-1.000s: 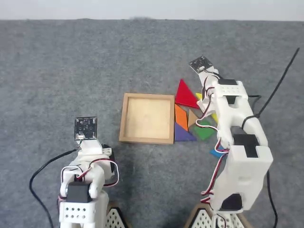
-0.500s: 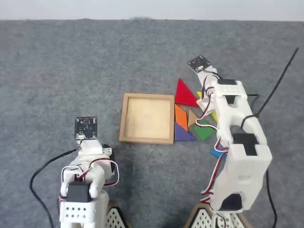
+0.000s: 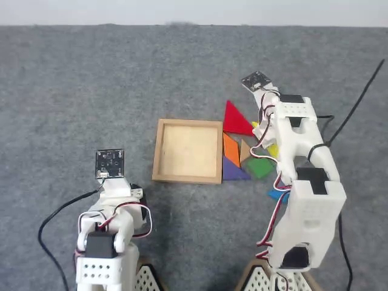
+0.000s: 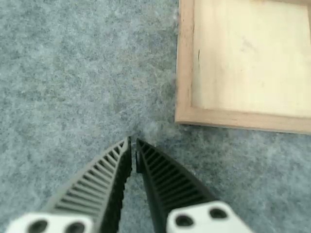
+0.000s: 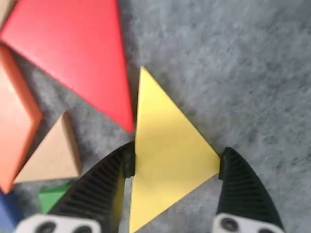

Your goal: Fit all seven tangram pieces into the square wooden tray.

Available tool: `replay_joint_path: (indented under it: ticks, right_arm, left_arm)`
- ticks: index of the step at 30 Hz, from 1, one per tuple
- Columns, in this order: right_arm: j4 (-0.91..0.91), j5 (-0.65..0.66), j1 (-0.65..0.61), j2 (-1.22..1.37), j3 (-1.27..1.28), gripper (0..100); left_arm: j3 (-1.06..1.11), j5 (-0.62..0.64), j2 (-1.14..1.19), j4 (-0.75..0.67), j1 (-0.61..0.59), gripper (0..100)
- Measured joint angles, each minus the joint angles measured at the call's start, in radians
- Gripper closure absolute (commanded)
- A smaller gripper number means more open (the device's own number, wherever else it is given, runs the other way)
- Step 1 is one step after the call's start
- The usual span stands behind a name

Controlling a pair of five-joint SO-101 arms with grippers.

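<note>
right gripper (image 5: 177, 158) jaws wide astride yellow triangle (image 5: 160, 145), likely lined up to pinch | triangle flat on carpet (image 3: 91, 79), 3 o'clock of tray (image 3: 156, 151) | left gripper (image 4: 133, 143) nearly closed, holding nothing, 8 o'clock of tray

The worktop (image 3: 91, 79) is covered in grey, felt-like fabric; a pale strip (image 3: 194, 12) runs along its far edge.

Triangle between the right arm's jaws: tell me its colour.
The triangle is yellow, clearest in the right wrist view.
</note>
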Motion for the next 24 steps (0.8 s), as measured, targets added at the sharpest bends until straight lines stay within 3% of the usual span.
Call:
replay_joint_path:
  ticks: [6, 17, 24]
  right_arm:
    - [0.106, -0.091, -0.051, -0.095, 0.003, 80.5]
    - [0.224, -0.236, -0.264, -0.322, 0.003, 77.8]
    - [0.216, -0.236, -0.126, -0.313, 0.003, 64.0]
  left_arm:
    - [0.0, 0.0, 0.0, 0.0, 0.0, 99]
    - [0.0, 0.0, 0.0, 0.0, 0.0, 99]
    - [0.0, 0.0, 0.0, 0.0, 0.0, 99]
